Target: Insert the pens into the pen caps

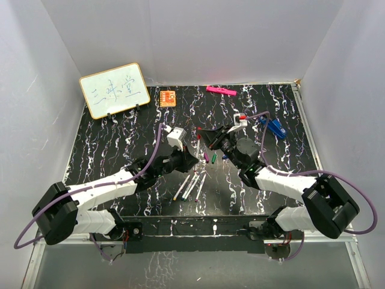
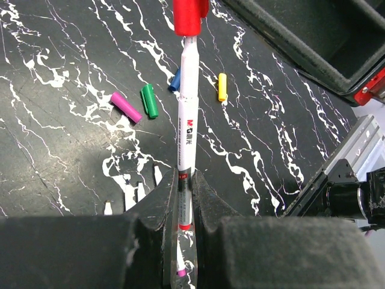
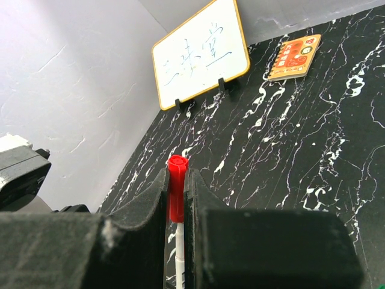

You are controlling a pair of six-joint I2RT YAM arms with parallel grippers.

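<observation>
Pen [image 2: 187,120] clamped in left gripper [image 2: 183,183], its far end at the mouth of the red cap [image 3: 176,168], which right gripper [image 3: 177,179] pinches above the worktop [image 2: 60,150]. Loose on the worktop, near one another: purple cap [image 2: 126,107], green cap [image 2: 149,100], blue cap [image 2: 175,79], yellow cap [image 2: 222,87]. Other pens [image 1: 191,186] lie between the arms.

Marbled table [image 1: 108,150] bears 4 caps [image 2: 150,100], loose pens [image 1: 191,186], whiteboard [image 1: 114,90], booklet [image 1: 168,97], pink bar [image 1: 221,91].
</observation>
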